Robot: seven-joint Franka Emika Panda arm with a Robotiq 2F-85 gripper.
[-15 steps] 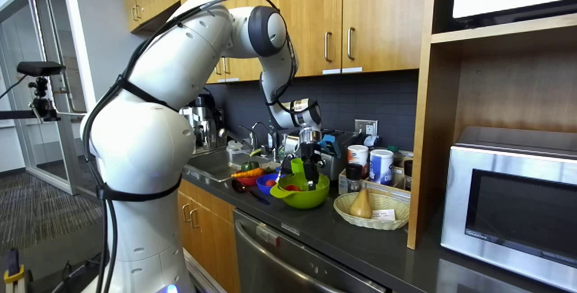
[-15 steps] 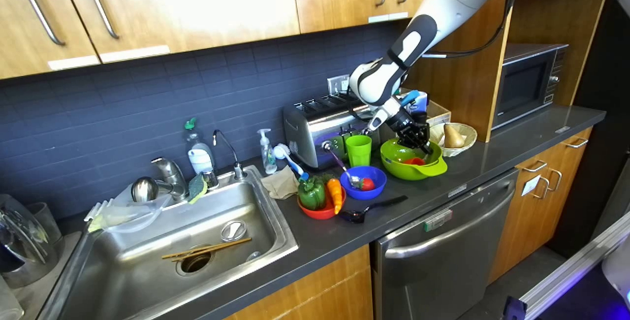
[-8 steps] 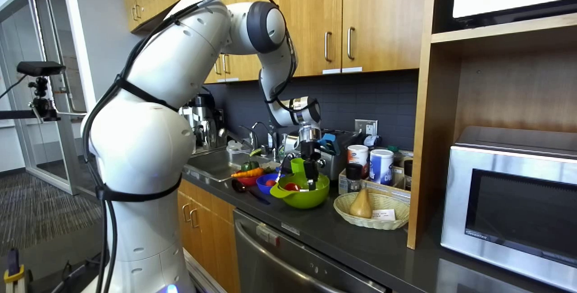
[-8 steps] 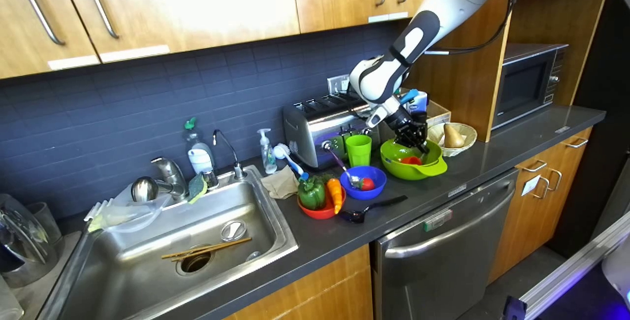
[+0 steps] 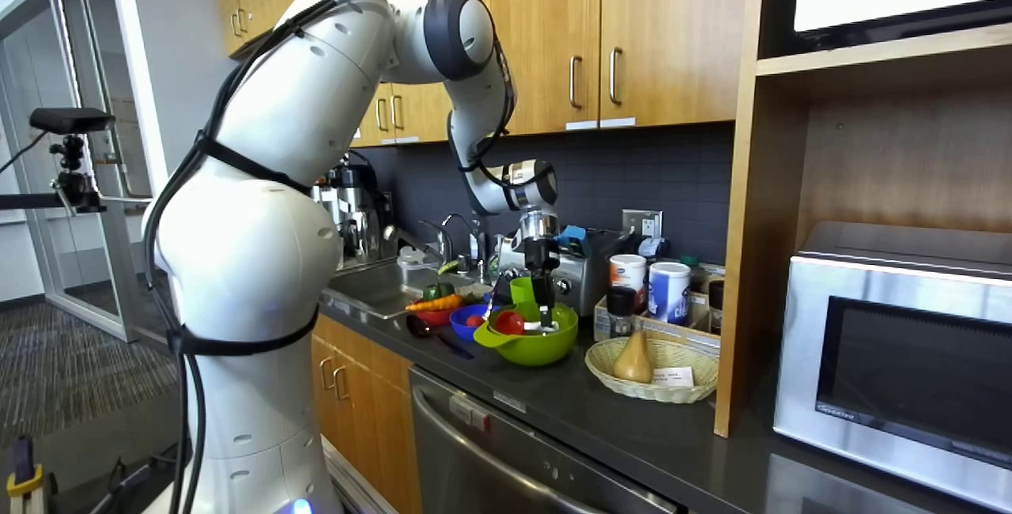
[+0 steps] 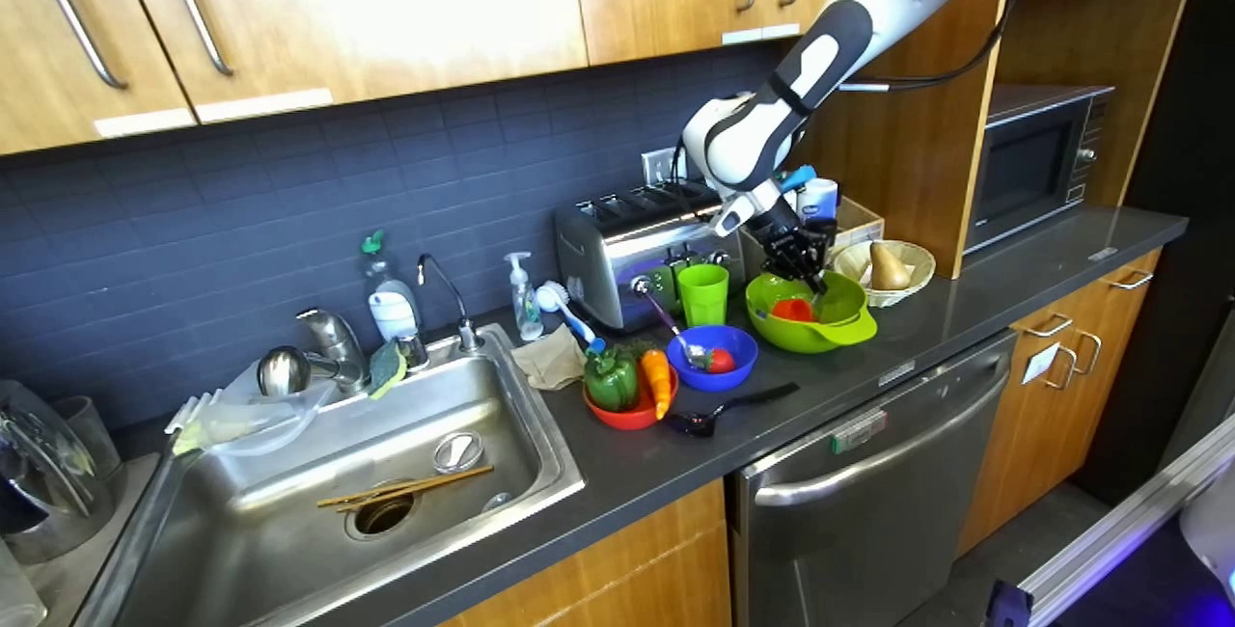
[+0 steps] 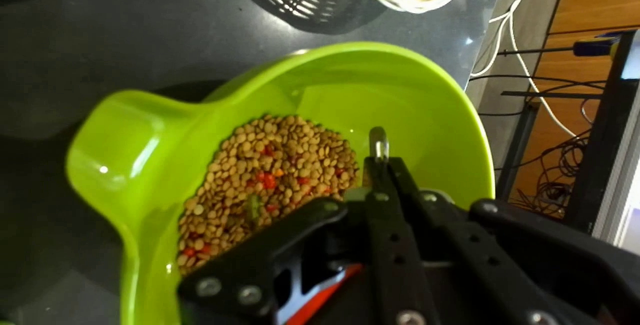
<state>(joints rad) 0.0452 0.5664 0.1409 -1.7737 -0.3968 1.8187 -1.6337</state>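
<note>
The white arm [image 5: 320,91] arches high, its black pincer [image 7: 382,162] pointing down, clamped tight.

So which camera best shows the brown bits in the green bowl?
The wrist view: looking down into the green bowl, it shows individual brown bits. Both exterior views show the bowl, but I can't make out any bits.

Red scoop [image 5: 510,323] held in green bowl [image 7: 430,110]; brown lentils [image 7: 280,157] inside

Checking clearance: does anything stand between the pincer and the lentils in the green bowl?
Visibly, only the red utensil it holds. The wrist view shows exposed lentils beside the pincer but hides what's beneath it.
</note>
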